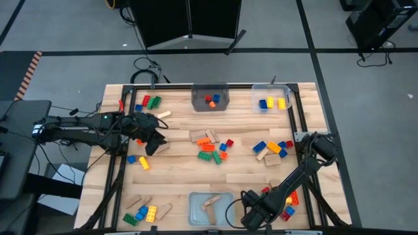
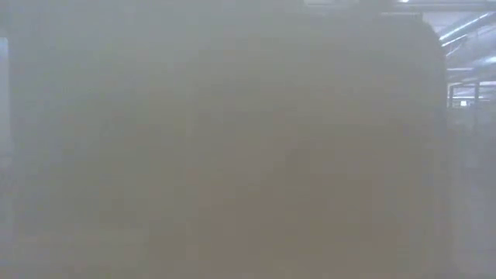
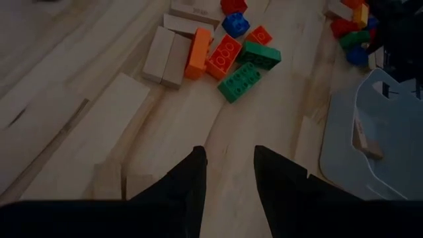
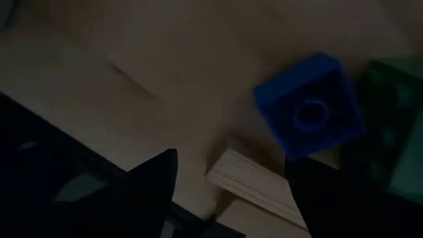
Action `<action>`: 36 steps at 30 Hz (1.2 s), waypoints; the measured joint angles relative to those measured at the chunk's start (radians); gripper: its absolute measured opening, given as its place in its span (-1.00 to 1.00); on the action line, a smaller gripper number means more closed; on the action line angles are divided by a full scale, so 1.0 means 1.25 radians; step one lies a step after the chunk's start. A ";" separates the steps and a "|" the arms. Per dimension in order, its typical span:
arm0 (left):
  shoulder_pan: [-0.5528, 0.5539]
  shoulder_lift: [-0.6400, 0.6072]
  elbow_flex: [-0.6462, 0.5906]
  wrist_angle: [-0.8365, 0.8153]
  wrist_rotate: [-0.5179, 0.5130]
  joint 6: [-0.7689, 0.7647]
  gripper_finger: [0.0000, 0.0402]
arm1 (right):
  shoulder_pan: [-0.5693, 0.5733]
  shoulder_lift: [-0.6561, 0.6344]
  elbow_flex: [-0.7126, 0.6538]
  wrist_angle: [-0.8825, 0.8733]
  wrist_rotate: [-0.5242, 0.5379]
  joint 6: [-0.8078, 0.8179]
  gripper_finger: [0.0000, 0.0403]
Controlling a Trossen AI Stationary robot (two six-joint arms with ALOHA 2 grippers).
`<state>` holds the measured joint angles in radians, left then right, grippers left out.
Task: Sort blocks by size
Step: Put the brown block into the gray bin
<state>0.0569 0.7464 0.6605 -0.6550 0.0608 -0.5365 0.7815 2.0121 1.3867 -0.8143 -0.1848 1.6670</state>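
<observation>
High view: blocks lie scattered over the wooden table point(image 1: 176, 176). Main cluster of studded bricks point(image 1: 214, 150) and tan wooden blocks point(image 1: 202, 136) sits mid-table; smaller groups near the right edge, the far-left corner and the near-left corner. Three clear bins: one at the far edge centre point(image 1: 210, 98) holding small bricks, one at the far-right corner point(image 1: 272, 98) with yellow and blue bricks, one at the near edge centre point(image 1: 210, 207) with wooden pieces.

Left gripper point(image 1: 151, 145) hovers at the left side of the table; left wrist view shows its fingers point(image 3: 188, 182) parted with bare wood between them, nothing held.

Right gripper point(image 1: 251, 215) is low at the near edge, just right of the near bin. Right wrist view: fingers point(image 4: 155, 178) spread wide, a tan block point(image 4: 248, 180) lying between them, a blue brick point(image 4: 309, 106) beside it. Low view shows only grey haze.
</observation>
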 joint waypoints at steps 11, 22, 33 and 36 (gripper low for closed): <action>0.000 0.000 0.000 0.000 0.000 0.000 -0.32 | -0.002 -0.003 -0.048 0.024 -0.028 -0.103 0.44; 0.000 0.000 0.000 0.000 0.000 0.000 -0.32 | -0.007 -0.003 -0.051 0.041 -0.082 -0.277 0.39; 0.000 0.000 0.000 0.007 0.000 0.000 -0.32 | 0.013 -0.003 -0.048 0.012 -0.009 -0.406 0.38; 0.000 0.000 0.000 0.006 0.000 0.000 -0.32 | 0.021 -0.003 -0.048 0.002 0.028 -0.412 0.36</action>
<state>0.0570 0.7464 0.6605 -0.6472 0.0608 -0.5365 0.8074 2.0083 1.3266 -0.8119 -0.1498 1.1514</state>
